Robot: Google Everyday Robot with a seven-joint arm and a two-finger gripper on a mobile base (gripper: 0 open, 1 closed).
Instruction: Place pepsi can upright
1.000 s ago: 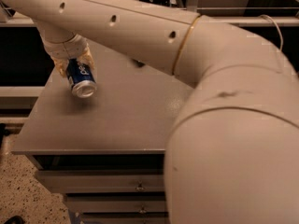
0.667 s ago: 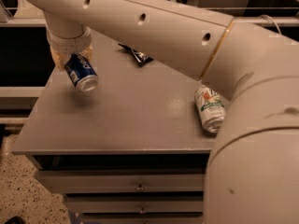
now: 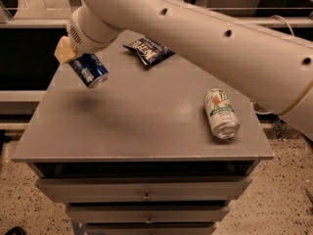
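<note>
The pepsi can [image 3: 89, 69] is a small blue can with white lettering and a silver end. It hangs tilted in the air above the left part of the grey cabinet top [image 3: 137, 121], its silver end pointing down and to the right. My gripper [image 3: 71, 55] is shut on the can's upper end, at the left of the camera view; a tan finger pad [image 3: 62, 50] shows beside the can. The big white arm reaches in from the upper right.
A white-and-green soda can [image 3: 221, 113] lies on its side on the right of the cabinet top. A dark blue crinkled chip bag [image 3: 148, 50] lies at the back middle. Drawers [image 3: 144, 192] sit below the top's front edge. A speckled floor surrounds the cabinet.
The arm has swung up and away to the right, uncovering the chip bag and the white-and-green can. The pepsi can stays held in the gripper above the left of the top.
</note>
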